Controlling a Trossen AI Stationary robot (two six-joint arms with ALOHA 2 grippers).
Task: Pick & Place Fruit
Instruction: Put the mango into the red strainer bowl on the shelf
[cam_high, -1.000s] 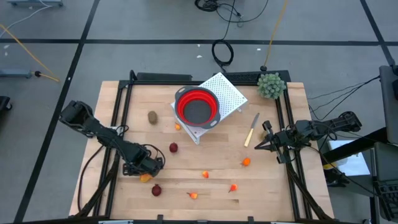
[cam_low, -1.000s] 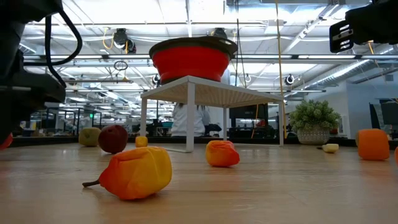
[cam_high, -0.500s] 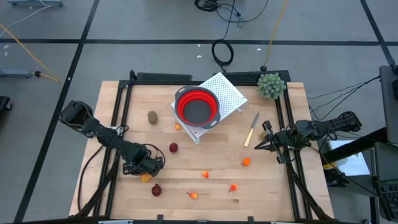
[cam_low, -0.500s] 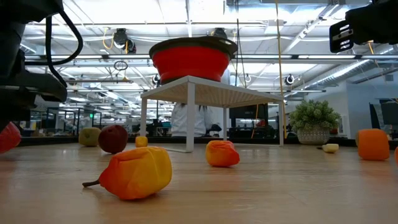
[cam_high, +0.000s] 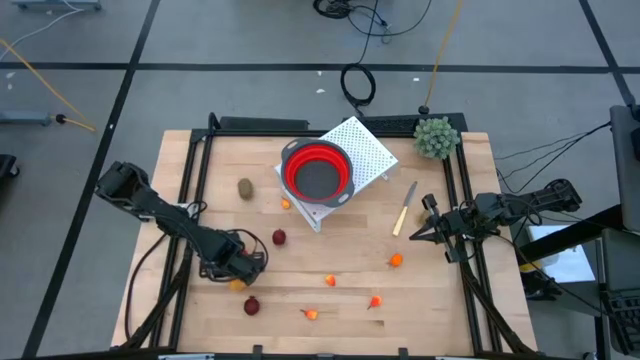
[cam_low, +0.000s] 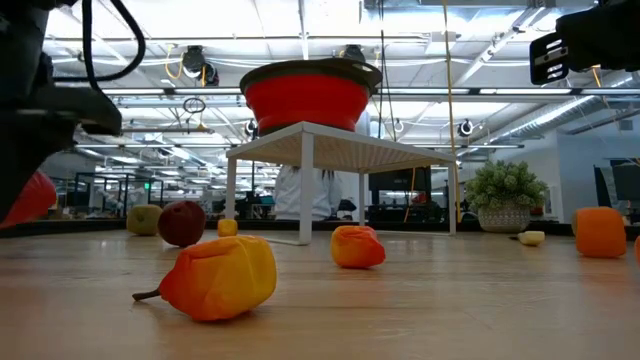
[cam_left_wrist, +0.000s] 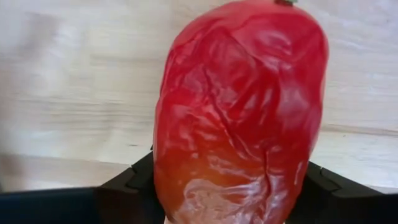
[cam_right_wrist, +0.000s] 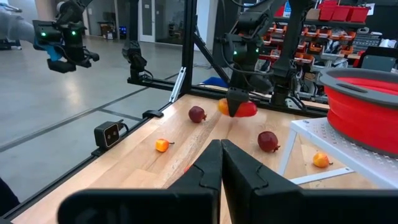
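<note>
My left gripper (cam_high: 240, 270) is over the table's near left part, shut on the long red-and-yellow fruit (cam_left_wrist: 239, 112), which also shows in the low view (cam_low: 30, 197) and the right wrist view (cam_right_wrist: 237, 107). A brown oval (cam_high: 245, 187), two dark red balls (cam_high: 279, 237) (cam_high: 251, 306) and several orange bits, one of them (cam_high: 397, 261), lie on the wood. My right gripper (cam_high: 420, 232) waits shut by the table's right edge, fingers (cam_right_wrist: 214, 165) together. My left gripper pinches the red-and-yellow fruit between its two fingers (cam_left_wrist: 134, 180), one on each side of its yellower end (cam_left_wrist: 186, 193). The fingers come from above, pointing down. The fruit is lifted clear of the table, its red end (cam_left_wrist: 273, 37) pointing away from the gripper.
A red bowl (cam_high: 317, 172) sits on a white perforated stand (cam_high: 365, 148) at the table's far middle. A pale-handled knife (cam_high: 405, 208) lies to its right. A green bushy plant (cam_high: 436, 137) stands at the far right corner. Black rails run along both sides.
My left gripper has risen with the red-and-yellow fruit held shut in it. In the low view the fruit has climbed from table height to slightly above the wood. The other fruits and my right arm have kept still.
</note>
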